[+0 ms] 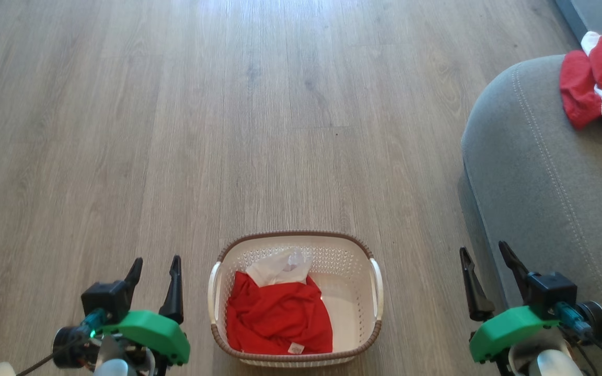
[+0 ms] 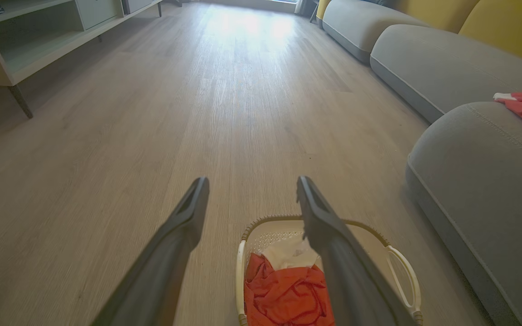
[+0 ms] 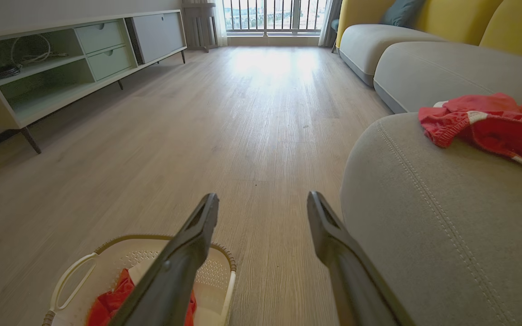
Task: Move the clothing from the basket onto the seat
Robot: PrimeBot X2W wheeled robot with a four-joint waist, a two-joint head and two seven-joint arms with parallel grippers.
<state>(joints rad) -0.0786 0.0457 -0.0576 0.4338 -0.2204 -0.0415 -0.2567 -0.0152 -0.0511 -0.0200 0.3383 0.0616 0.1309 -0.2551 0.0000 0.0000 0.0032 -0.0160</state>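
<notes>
Open floor (image 1: 228, 130) around basket (image 1: 332, 255); red garment (image 1: 280, 318) and white cloth (image 1: 280, 267) toward its left wall. Flanking it, left gripper (image 1: 156, 263) and right gripper (image 1: 482, 249), fingers wide, touching nothing. A second red garment (image 1: 601, 83) lies at far end of seat (image 1: 541, 183).

Head cam looks steeply down at the floor (image 1: 228, 130), nearly over the basket (image 1: 343, 256). Wrist cams sit low, facing along the room; all three catch basket and seat (image 1: 541, 198).

Wood floor (image 1: 175, 130), cream basket (image 1: 338, 257) on it, grey seat (image 1: 541, 183) alongside
</notes>
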